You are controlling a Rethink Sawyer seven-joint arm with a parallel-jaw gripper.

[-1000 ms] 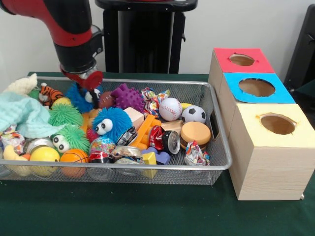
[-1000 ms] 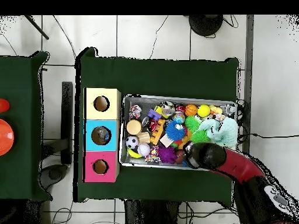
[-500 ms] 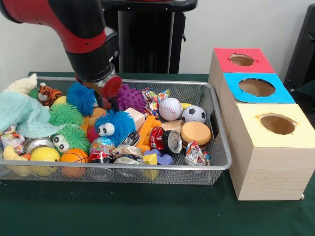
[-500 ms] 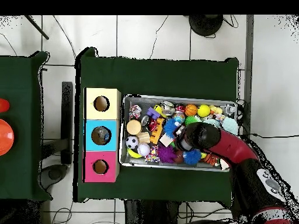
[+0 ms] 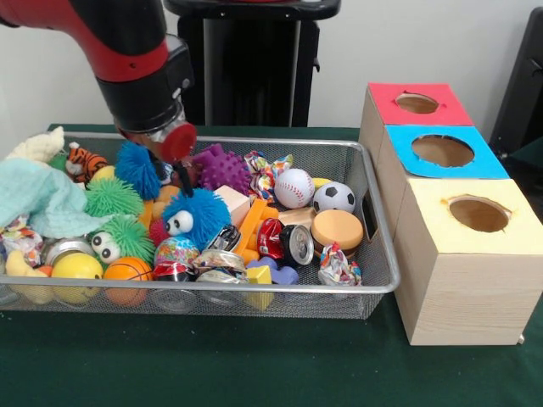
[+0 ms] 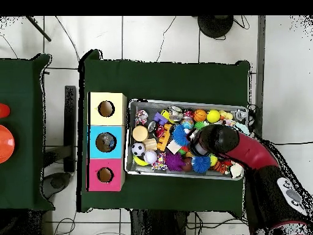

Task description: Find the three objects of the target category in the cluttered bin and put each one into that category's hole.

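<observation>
Four sports balls lie scattered in the wire bin (image 5: 373, 254): a baseball (image 5: 293, 187) and a soccer ball (image 5: 333, 197) side by side near the boxes, a small basketball (image 5: 127, 270) against the front rim, and a brown football near the back. The Sawyer arm's gripper (image 5: 174, 165) hangs low over the bin's back row, between a blue fuzzy toy (image 5: 138, 168) and a purple spiky ball (image 5: 222, 168); its claw is open. Beside the bin wait the red box (image 5: 416, 103), blue box (image 5: 441, 151) and yellow box (image 5: 475, 214), holes facing up to receive drops.
</observation>
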